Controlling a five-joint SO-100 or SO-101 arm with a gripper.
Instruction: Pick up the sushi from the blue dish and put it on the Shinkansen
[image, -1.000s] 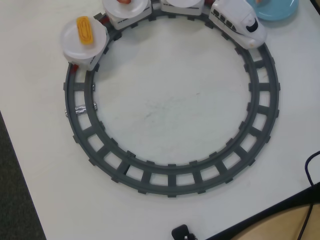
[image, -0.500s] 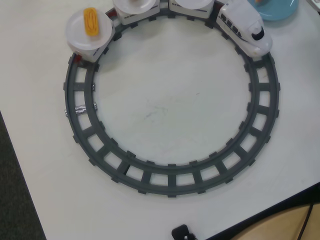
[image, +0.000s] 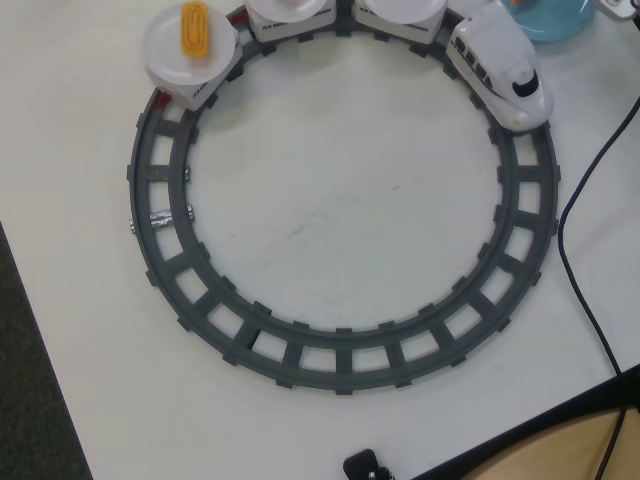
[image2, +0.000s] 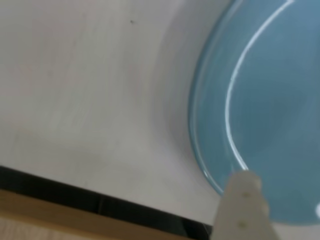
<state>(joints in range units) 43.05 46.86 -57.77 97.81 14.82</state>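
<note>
Fingers: one white finger is seen at the lower right of the wrist view, over the blue dish rim; whether clenched or released cannot be told.
Blue dish: cut off at the overhead view's upper right, on the desk.
Shinkansen: nose on the track, upper right.
Sushi: not seen in either view.
Yellow piece: on a white plate, upper left.

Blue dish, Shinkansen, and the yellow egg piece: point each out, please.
blue dish (image2: 270, 100), wrist view, smooth inner surface.
Shinkansen (image: 500, 65), overhead view, roof of the nose car.
yellow egg piece (image: 194, 30), overhead view, its top.
</note>
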